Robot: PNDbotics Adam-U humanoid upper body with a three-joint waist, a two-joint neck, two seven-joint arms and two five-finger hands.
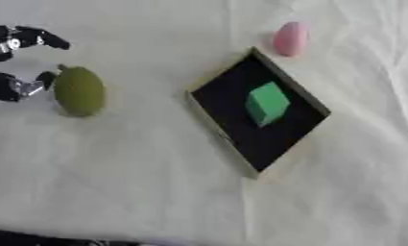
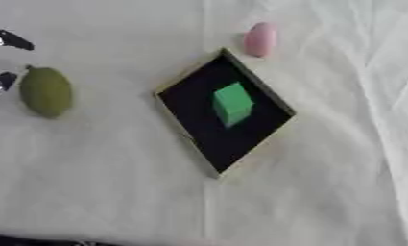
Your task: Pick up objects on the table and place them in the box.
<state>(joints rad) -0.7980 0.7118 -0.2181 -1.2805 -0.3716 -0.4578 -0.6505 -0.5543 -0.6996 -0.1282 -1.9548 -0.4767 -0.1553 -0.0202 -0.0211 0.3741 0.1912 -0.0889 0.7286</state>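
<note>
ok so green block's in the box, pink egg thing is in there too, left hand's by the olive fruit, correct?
Not quite. The pink egg-shaped object lies on the cloth outside the box, just past its far corner, as the left eye view shows. The green block is inside, and the left hand is beside the olive-green fruit.

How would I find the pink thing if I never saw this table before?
Start at the black box lying askew in the middle of the white cloth. Look just past its far corner: the pink thing lies there on the cloth, outside the box. It is small, rounded and pink, unlike the green block inside the box.
</note>
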